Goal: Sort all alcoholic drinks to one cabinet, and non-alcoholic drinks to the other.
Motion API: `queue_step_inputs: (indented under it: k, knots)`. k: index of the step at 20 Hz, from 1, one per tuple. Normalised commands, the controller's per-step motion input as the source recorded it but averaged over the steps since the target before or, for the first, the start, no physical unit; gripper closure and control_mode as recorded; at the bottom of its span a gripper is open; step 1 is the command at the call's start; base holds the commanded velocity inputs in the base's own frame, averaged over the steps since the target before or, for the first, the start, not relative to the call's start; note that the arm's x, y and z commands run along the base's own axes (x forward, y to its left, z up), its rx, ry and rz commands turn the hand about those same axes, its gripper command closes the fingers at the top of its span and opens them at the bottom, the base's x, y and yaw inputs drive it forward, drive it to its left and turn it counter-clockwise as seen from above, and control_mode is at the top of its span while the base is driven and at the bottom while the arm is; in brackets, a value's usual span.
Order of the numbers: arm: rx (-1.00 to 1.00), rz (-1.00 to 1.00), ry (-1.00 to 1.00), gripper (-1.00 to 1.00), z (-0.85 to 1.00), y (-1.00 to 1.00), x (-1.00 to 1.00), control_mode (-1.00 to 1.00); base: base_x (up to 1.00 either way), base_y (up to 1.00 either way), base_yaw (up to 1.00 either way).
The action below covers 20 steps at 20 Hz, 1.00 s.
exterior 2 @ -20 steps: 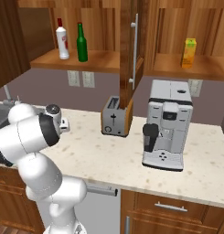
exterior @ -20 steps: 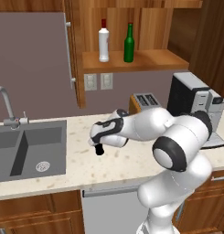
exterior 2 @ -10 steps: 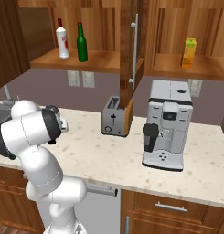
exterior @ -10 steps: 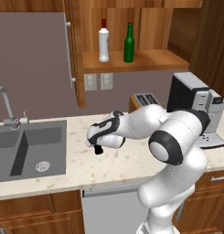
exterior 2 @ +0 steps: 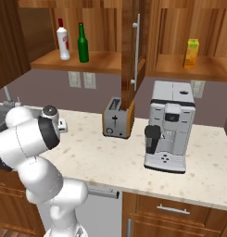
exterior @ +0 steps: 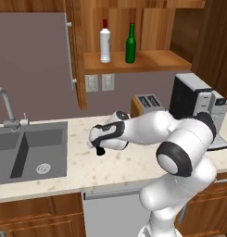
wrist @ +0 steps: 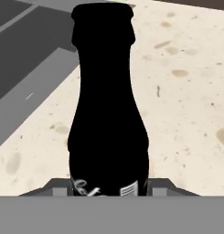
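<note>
Countertop [exterior: 133, 164] beside sink [exterior: 29, 152] | fingers [exterior: 99, 149] closed on black cola bottle [wrist: 109, 109] | 2 bottles shelved above

The arm [exterior: 179, 152] is glossy white, built of fat rounded segments that swell like bulbs at each joint. A broad black band rings the big elbow joint [exterior: 173, 159], and a second dark band shows farther along the same link. The wrist ends in a white housing with a grey round cap [exterior 2: 50, 111] on top. The pincer [exterior: 100, 150] at its tip is small and grey. No cables, screws or lettering can be made out.
</note>
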Motion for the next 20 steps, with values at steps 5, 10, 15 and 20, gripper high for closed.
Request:
queue_step_inputs:
  k: [5, 10, 15, 20]
  knots:
    - [0.0, -0.02, -0.12, 1.0, 0.76, -0.22, -0.73, -1.0, 0.0, 0.0, 0.0]
    - [0.0, -0.07, -0.16, 1.0, 0.84, -0.49, -0.62, -1.0, 0.0, 0.0, 0.0]
    - [-0.02, -0.08, -0.14, 1.0, 0.89, -0.62, -0.44, -1.0, 0.0, 0.0, 0.0]
    - [-0.03, -0.07, -0.11, 1.0, 0.99, -0.54, -0.44, -1.0, 0.0, 0.0, 0.0]
